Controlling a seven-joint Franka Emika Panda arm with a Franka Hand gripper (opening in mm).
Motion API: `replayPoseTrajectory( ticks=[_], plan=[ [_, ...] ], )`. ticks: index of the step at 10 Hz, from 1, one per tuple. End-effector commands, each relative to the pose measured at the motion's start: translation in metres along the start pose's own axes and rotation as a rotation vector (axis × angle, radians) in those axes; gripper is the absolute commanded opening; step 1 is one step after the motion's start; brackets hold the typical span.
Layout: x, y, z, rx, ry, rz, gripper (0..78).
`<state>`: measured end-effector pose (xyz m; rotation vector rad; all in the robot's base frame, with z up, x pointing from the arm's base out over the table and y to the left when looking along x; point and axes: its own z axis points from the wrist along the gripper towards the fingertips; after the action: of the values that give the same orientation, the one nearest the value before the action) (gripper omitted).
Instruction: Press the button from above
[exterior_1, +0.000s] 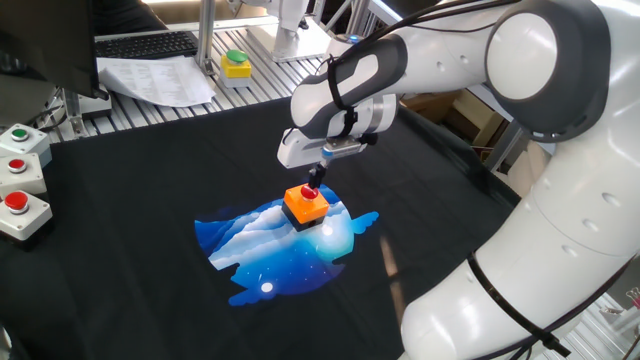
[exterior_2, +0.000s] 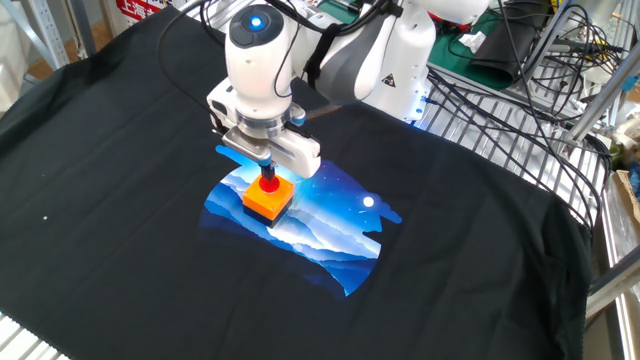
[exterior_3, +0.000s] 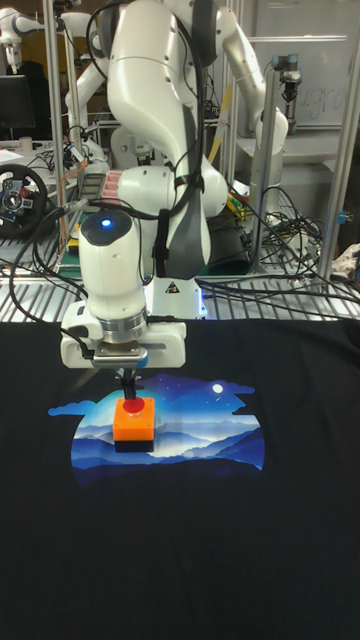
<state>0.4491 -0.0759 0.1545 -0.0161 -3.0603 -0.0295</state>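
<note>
The button is small, round and red, on top of an orange box with a black base. The box stands on a blue mountain print on the black cloth. My gripper points straight down over the box. Its dark fingers are pressed together into one narrow tip that meets the top of the button. In the other fixed view the gripper tip hides the back of the button. The tall fixed view shows the gripper directly above the button and box.
Pale grey boxes with red and green buttons sit at the table's left edge. A yellow box with a green button stands on the rack behind, beside papers and a keyboard. Cables lie past the cloth's far side.
</note>
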Motion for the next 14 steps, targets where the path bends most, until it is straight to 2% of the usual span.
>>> replayPoseTrajectory(
  ticks=[1,5,14],
  plan=[
    [-0.0059,0.0037,0.0036,0.011,0.006,-0.015,0.0],
    [-0.01,0.0076,-0.001,0.023,0.005,-0.017,0.0],
    [-0.0109,0.0082,0.0023,0.03,0.005,-0.021,0.0]
  ],
)
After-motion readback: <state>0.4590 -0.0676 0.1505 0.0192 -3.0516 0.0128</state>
